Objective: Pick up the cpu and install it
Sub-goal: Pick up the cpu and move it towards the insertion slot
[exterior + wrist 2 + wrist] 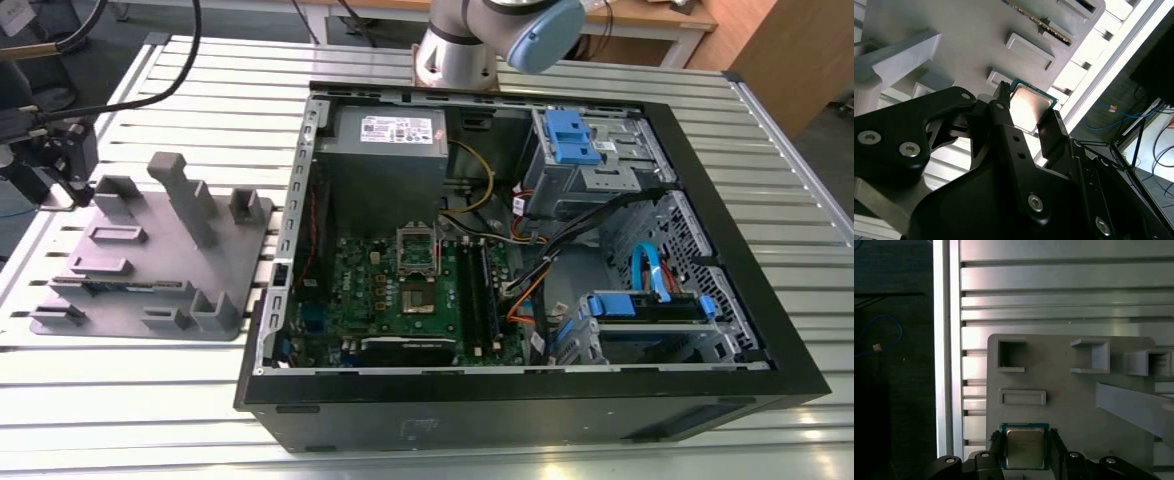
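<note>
The cpu (1025, 447), a small square chip with a shiny silver top and a green rim, lies between the two black fingers of my gripper (1025, 435). In both wrist views the fingers press against its opposite edges, so the gripper (1026, 105) is shut on the cpu (1026, 102). It hangs at the edge of the grey plastic holder (1069, 405); I cannot tell whether it rests on the holder or is lifted off. In the exterior view my gripper (51, 190) is at the far left, over the holder (147, 260). The motherboard socket (416, 250) stands inside the open computer case.
The open computer case (747, 180) takes up the middle and the exterior view's right, with a power supply (387, 135), blue drive bays (567, 135) and cables inside. The holder carries upright grey posts (187, 195). Everything stands on a slatted aluminium table (200, 100).
</note>
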Controlling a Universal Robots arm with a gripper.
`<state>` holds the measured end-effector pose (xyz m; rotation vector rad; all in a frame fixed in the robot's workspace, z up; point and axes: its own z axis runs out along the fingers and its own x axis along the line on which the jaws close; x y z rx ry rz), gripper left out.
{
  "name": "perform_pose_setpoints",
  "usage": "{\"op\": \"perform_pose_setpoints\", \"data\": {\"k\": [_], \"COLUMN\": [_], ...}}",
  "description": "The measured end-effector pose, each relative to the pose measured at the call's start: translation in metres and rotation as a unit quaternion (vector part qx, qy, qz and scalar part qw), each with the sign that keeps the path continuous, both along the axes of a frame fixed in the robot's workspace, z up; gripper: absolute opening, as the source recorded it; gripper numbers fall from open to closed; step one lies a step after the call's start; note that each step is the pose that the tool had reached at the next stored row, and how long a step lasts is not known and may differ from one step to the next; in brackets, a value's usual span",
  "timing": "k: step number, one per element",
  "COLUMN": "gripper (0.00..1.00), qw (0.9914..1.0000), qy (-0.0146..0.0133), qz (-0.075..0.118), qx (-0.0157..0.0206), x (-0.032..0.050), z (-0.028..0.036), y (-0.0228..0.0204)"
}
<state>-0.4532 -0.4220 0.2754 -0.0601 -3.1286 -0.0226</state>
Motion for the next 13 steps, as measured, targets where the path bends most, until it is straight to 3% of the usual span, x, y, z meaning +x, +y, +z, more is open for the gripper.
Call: {"op": "perform_pose_setpoints", "data": {"k": [13], "gripper": [0.47], "qw": [1.00000], "qy": [0.0000], "qz": [0.000], "qx": [0.0001], "x": [0.0000], "z": [0.0132], "y": [0.0000]}}
